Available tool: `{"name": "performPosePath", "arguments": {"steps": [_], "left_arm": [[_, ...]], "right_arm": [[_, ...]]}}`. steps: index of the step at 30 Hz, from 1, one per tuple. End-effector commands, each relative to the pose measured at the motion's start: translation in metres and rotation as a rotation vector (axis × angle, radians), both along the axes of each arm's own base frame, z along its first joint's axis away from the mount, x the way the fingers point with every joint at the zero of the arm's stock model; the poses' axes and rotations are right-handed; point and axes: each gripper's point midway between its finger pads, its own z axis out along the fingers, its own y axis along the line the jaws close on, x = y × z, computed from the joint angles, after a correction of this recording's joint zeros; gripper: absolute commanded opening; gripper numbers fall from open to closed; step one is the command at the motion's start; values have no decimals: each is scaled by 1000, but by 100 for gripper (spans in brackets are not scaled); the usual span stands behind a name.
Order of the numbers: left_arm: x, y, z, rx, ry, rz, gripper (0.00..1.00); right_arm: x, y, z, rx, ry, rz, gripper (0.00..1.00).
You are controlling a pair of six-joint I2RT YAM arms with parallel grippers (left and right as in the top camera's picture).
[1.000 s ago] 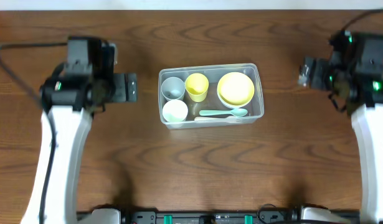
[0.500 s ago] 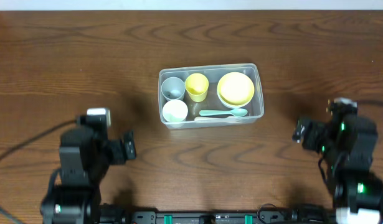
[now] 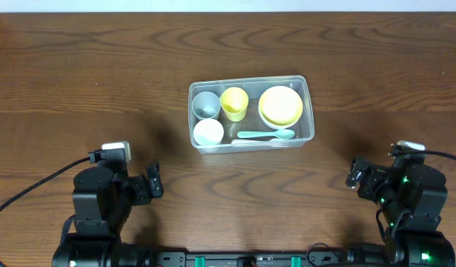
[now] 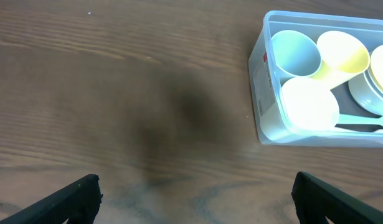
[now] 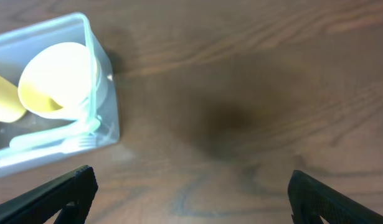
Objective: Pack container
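A dark brown wooden surface with wavy grain fills the overhead view. At the 12 o'clock edge a thin pale strip is seen; whether it is wall or floor cannot be told. The light is soft and diffuse, and a blurred shadow is cast on the wood.

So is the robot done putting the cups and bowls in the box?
Looks done: grey cup, yellow cup, white cup, yellow bowl and teal spoon sit in the clear plastic rectangular container. Left end effector and right end effector are open, empty. Nothing left outside.
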Motion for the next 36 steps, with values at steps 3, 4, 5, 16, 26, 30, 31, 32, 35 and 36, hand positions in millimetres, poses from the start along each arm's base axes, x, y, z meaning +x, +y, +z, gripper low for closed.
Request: {"name": "performPosePath", "arguments": {"steps": [3,4,5,16,26,30,31,32,35,36], "left_arm": [[0,1,-1,0,3,7,98],[0,1,-1,0,2,7,98],[0,1,-1,0,3,7,98],[0,1,-1,0,2,7,98],[0,1,-1,0,3,7,98],[0,1,-1,0,3,7,98],[0,1,-1,0,3,7,98],[0,1,-1,0,3,8,98],[0,1,-1,0,3,7,98],[0,1,-1,0,3,7,98]], "right_arm": [[-7,0,-10,8,41,-10,99],[-8,2,-12,9,49,-4,99],[-9,2,-12,9,54,-1,99],[-17,7,-10,15,19,19,99],[4,31,10,-47,-448,163,99],[19,35,21,-51,-636,171,99],[23,36,23,-51,-677,172,99],[25,37,25,-52,-713,173,99],[29,39,35,-117,-821,191,99],[29,39,37,-152,-847,203,99]]}}
